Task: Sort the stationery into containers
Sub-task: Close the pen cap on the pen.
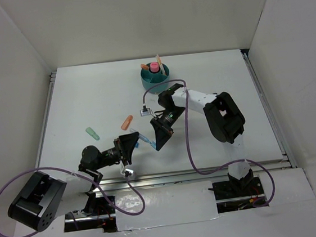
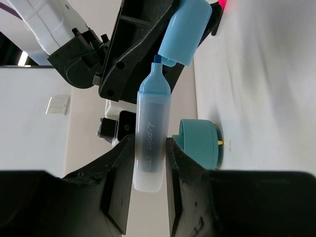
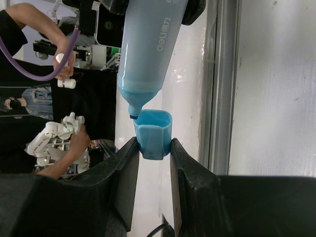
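Note:
A light blue highlighter (image 2: pixel 150 123) hangs above the table between both arms, with my left gripper (image 2: pixel 149 163) shut on its barrel. Its matching blue cap (image 3: pixel 153 133) is pinched in my right gripper (image 3: pixel 152 150), and the pen's tip rests at the cap's open mouth. In the top view the two grippers meet near the table's middle front around the highlighter (image 1: pixel 144 138). The round teal organizer cup (image 1: pixel 154 74) stands at the back centre with a pink marker (image 1: pixel 155 67) and an orange pen (image 1: pixel 159 61) in it. An orange marker (image 1: pixel 126 122) and a mint green stub (image 1: pixel 92 133) lie on the table.
White walls enclose the table on the left, back and right. A metal rail (image 1: pixel 209 171) runs along the front edge by the arm bases. Purple cables (image 1: pixel 188 143) loop off both arms. The teal cup (image 2: pixel 200 143) shows beyond the left fingers.

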Robot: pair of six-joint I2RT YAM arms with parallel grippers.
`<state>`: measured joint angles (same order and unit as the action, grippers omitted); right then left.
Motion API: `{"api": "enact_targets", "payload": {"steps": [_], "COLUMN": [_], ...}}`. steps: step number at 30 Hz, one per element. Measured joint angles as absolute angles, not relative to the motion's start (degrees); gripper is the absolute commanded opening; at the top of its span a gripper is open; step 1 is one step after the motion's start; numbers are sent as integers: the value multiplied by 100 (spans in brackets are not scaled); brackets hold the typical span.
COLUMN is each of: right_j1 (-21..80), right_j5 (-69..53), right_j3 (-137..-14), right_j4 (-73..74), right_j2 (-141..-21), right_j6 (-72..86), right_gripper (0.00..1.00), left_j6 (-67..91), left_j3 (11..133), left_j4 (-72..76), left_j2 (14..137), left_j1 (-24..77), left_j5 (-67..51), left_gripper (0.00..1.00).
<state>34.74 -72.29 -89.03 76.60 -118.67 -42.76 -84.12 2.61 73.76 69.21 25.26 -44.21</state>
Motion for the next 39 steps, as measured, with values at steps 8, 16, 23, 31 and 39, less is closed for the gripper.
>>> {"api": "enact_targets", "payload": {"steps": [8, 16, 23, 31, 39], "right_j1": [3474, 3474, 3474, 3461, 3461], "right_j5": [-7269, -7286, -7286, -7303, -7301], "right_j3": [-8914, -8914, -8882, -8847, -8842], "right_j4": [7675, 7673, 7675, 7673, 7673], "right_j2": [-11867, -11845, -11745, -11668, -11662], "right_j6": [-4274, -4416, -4582, -4755, -4786], "right_gripper": [0, 0, 0, 0, 0], "left_j6": [-8431, -8523, -8536, -8536, -8549], "left_j3": [261, 261, 261, 261, 261], "left_j4": [7367, 7369, 7373, 7238, 7091], "left_j2": [6834, 6777, 6689, 6532, 6528], "left_j1": [2519, 2515, 2497, 2477, 2451], "left_j5": [-4423, -4427, -4486, -4510, -4532], "left_gripper": [0, 0, 0, 0, 0]}}
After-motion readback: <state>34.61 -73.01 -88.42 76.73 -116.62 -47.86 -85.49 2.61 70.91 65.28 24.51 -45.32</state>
